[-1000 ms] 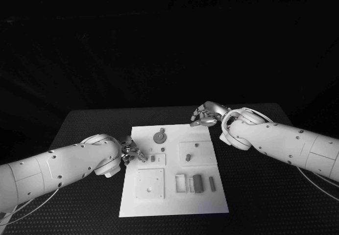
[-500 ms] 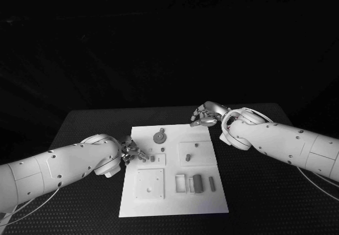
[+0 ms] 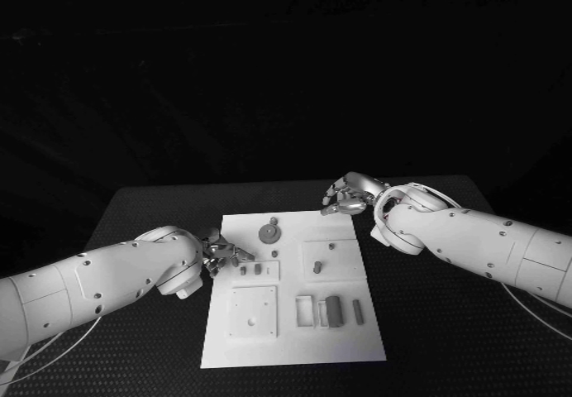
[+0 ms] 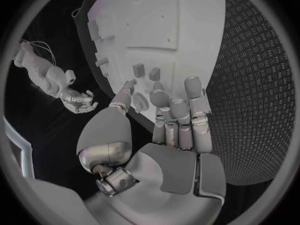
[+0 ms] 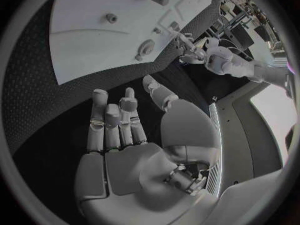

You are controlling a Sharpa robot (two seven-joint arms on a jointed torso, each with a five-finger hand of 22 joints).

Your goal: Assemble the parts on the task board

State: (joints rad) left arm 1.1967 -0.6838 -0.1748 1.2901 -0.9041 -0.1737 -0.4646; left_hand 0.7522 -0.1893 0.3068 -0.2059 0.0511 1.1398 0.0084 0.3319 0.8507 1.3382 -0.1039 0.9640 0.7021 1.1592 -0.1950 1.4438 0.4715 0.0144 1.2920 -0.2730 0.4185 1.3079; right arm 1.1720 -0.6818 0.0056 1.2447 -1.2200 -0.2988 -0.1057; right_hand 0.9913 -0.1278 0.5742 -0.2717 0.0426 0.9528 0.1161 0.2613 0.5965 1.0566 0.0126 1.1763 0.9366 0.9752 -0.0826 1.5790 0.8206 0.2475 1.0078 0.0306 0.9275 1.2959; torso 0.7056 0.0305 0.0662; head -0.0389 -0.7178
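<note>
The white task board (image 3: 292, 339) lies in the middle of the black table. On it are a round disc part (image 3: 270, 232), a small peg (image 3: 318, 266), two small blocks (image 3: 254, 268) and some bars (image 3: 334, 308). My left hand (image 3: 224, 255) reaches over the board's left edge, its fingers (image 4: 159, 99) stretched toward the two small blocks (image 4: 146, 72); nothing shows between them. My right hand (image 3: 345, 198) hovers at the board's far right corner with fingers (image 5: 112, 116) apart and nothing in them. The disc (image 5: 145, 47) lies to the left of it.
A flat square plate with holes takes up the board's near left part. Black textured table (image 3: 453, 331) surrounds the board on all sides. Loose cables (image 3: 412, 194) loop off the right wrist.
The left hand's fingers have lifted and shifted slightly toward the far side, above the two small blocks. The right hand has hardly moved.
</note>
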